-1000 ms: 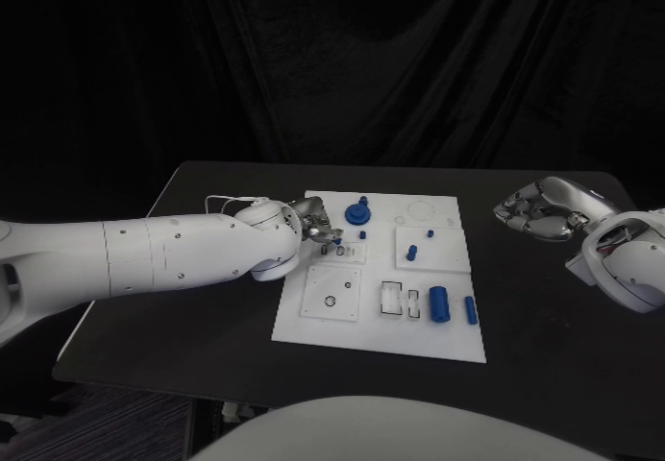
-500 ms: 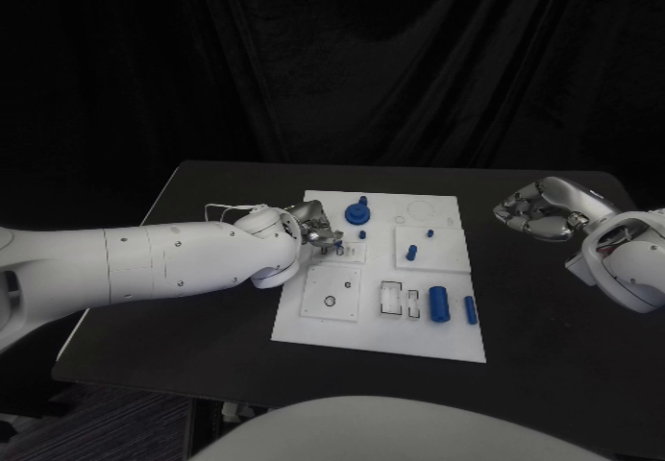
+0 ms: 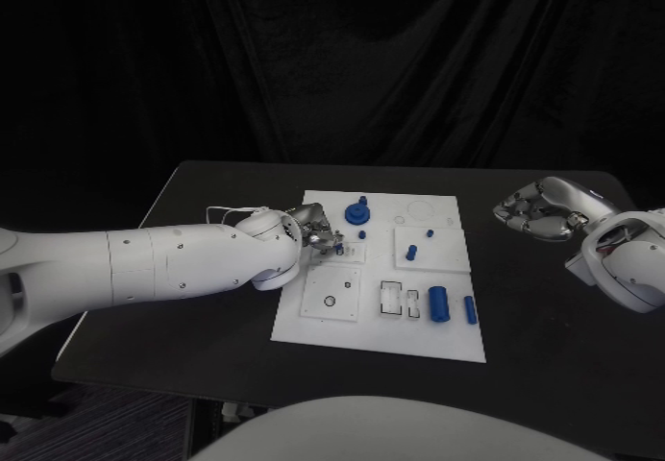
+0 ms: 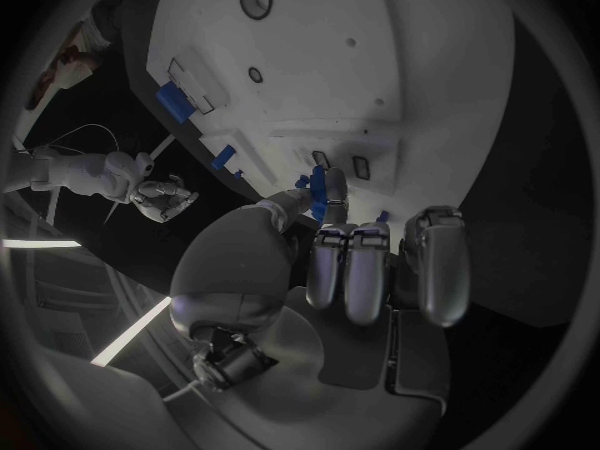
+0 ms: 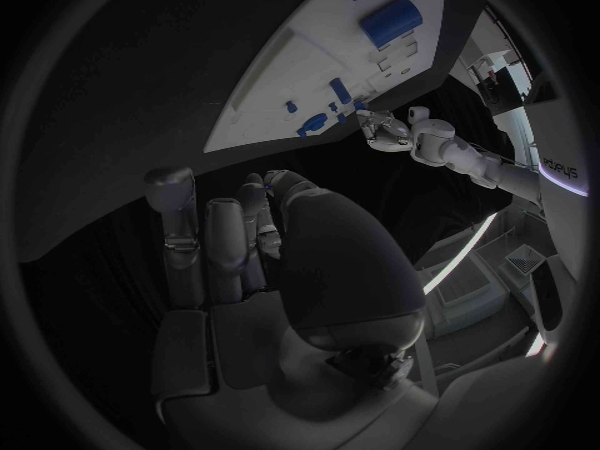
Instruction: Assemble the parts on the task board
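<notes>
The white task board (image 3: 381,331) lies in the middle of the black table (image 3: 208,211). My left hand (image 3: 316,235) hovers over the small plate behind the board's near-left block and pinches a small blue part (image 4: 316,192) between thumb and fingers. On the board stand a blue knob (image 3: 359,210), a short peg (image 3: 411,254), a thick cylinder (image 3: 438,302) and a slim pin (image 3: 470,309). My right hand (image 3: 543,209) hangs off the board's right side, fingers loosely bent, holding nothing. The left hand's fingers hide the slot beneath them.
The board (image 4: 375,50) has a round hole (image 3: 330,301) and two rectangular slots (image 3: 392,299) near its front. Bare table lies left of the board and between the board and the right hand (image 5: 250,250). A dark curtain hangs behind the table.
My left arm has shifted a little and its hand has edged slightly forward over the board, still pinching the blue part. The right hand has not moved.
</notes>
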